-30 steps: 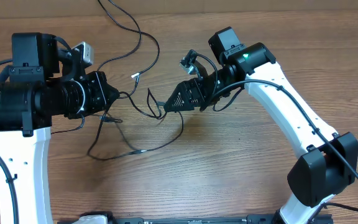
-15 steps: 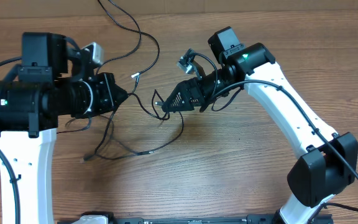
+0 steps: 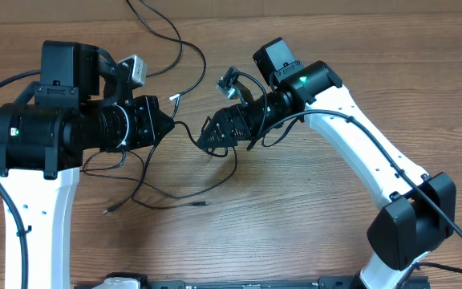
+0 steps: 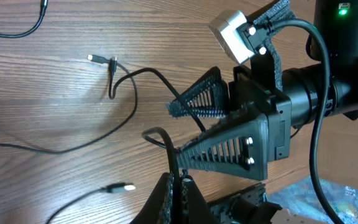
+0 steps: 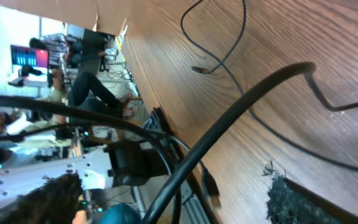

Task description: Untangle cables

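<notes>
Overhead: left fingers clamp the cables and a strand reaches the tips of the spread right fingers. Pulling apart could cinch the tangle or slip the strand.

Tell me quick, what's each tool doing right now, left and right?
Left tool: closed on a black cable.
Right tool: open, gripping nothing.
</notes>
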`<state>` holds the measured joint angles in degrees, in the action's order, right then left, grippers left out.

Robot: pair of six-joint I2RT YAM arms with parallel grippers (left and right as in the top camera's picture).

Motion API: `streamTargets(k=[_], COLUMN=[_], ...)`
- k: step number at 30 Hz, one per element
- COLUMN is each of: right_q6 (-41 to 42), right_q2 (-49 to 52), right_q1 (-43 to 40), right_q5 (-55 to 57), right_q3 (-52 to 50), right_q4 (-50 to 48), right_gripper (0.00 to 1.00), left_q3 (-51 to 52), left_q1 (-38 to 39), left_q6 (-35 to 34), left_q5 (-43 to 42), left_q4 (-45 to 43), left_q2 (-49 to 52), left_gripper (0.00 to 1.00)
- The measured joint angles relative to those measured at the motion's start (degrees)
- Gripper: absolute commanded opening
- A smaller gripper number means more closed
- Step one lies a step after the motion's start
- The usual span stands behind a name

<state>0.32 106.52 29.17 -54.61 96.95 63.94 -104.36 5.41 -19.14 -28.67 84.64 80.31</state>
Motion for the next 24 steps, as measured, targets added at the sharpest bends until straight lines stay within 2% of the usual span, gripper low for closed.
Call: streamTargets(k=[2,4,9,13,17,20,22,24], right_q6=[0.9,1.7,3.1,3.9,4.2,4.5,4.8,5.9], right_q2=[0.0,0.0,0.0,0.0,0.0,0.0,0.0,0.0], right_q1=[0.0,0.0,0.0,0.0,0.0,0.0,0.0,0.0], right_q5=[0.2,0.5,0.9,1.1,1.1,1.9,3.1,5.0], right_q3=[0.0,0.0,0.0,0.0,0.0,0.0,0.0,0.0], right_q4=[0.0,0.0,-0.1,-0.1,0.0,0.3,0.7,1.1], right_gripper=[0.56,0.47,0.28,0.18,0.04,0.04,0.04,0.04], left_q3=[0.0,0.0,0.0,0.0,0.0,0.0,0.0,0.0], left_q1=[0.0,0.0,0.0,0.0,0.0,0.0,0.0,0.0], left_q6=[0.0,0.0,0.0,0.0,0.0,0.2,0.3,0.1], left_q5=[0.0,0.0,0.0,0.0,0.1,0.3,0.5,0.7], left_q4=[0.0,0.0,0.0,0.0,0.0,0.0,0.1,0.2], left_q2=[0.0,0.0,0.0,0.0,0.0,0.0,0.0,0.0], left_gripper=[0.04,0.04,0.06,0.07,0.15,0.30,0.59,0.81])
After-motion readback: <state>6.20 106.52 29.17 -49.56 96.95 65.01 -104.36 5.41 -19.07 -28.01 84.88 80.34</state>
